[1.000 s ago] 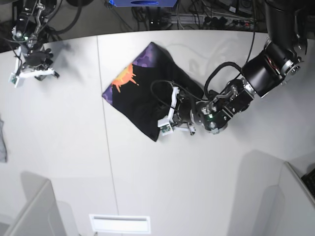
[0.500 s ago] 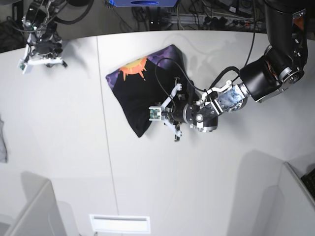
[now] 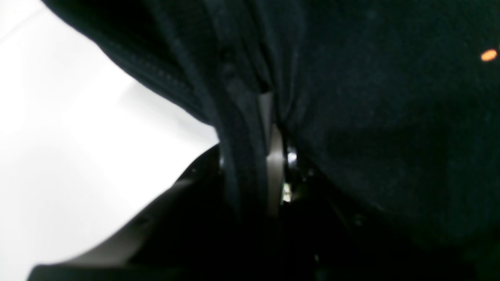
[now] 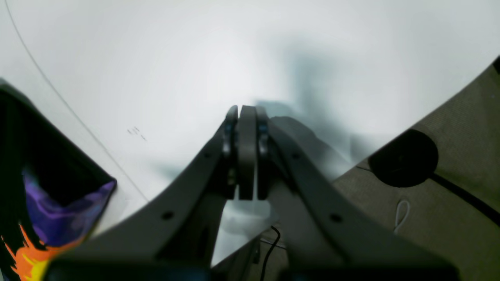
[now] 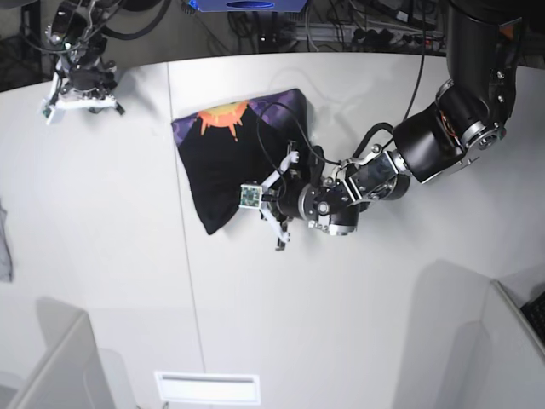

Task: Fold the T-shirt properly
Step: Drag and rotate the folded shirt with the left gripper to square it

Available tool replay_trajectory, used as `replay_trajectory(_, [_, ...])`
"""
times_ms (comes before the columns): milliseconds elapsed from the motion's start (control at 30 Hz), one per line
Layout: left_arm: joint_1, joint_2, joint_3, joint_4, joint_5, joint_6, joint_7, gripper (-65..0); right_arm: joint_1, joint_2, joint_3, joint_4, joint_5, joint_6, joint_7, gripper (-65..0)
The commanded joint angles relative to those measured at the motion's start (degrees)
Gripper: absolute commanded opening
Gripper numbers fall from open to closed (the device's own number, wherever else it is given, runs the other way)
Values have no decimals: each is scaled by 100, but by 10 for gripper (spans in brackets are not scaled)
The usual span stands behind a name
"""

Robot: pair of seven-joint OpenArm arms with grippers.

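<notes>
Because the left arm's fingers (image 5: 271, 198) are pinched on a bunched fold of the black T-shirt (image 5: 228, 162), the cloth lies as a compact dark bundle toward the far edge of the white tabletop (image 5: 111, 256), just beside the seam that runs across it. That grip looks meant to drag or lay over one flap of the shirt, with the sun print showing along the bundle's far edge. In the left wrist view the cloth (image 3: 371, 117) fills the middle and right of the picture and wraps over one finger (image 3: 273, 164), so a layered hem is caught there rather than a single sheet.

Parked near the far corner of the tabletop, the right arm's fingers (image 4: 247, 152) are pressed flat together with nothing between them, apparently out of the way while the other arm works. From that wrist only a corner of the shirt (image 4: 58, 210) shows, purple and orange.

How many layers are folded under cannot be told, since the arm covers the near side of the bundle. A grey scrap (image 5: 5, 247) is cut off by the picture's edge.
</notes>
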Motion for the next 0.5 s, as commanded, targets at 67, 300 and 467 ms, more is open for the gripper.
replay_trajectory(67, [-138, 108, 101, -346, 358, -89, -47, -650, 2, 24, 10, 79, -2, 41, 111, -650])
replay_trajectory(300, [-428, 301, 813, -970, 789, -89, -900, -650, 82, 24, -7, -211, -2, 41, 120, -650])
replay_trajectory(467, [-543, 556, 865, -1260, 762, -89, -1058, -650, 231, 86, -394, -633, -2, 41, 225, -650])
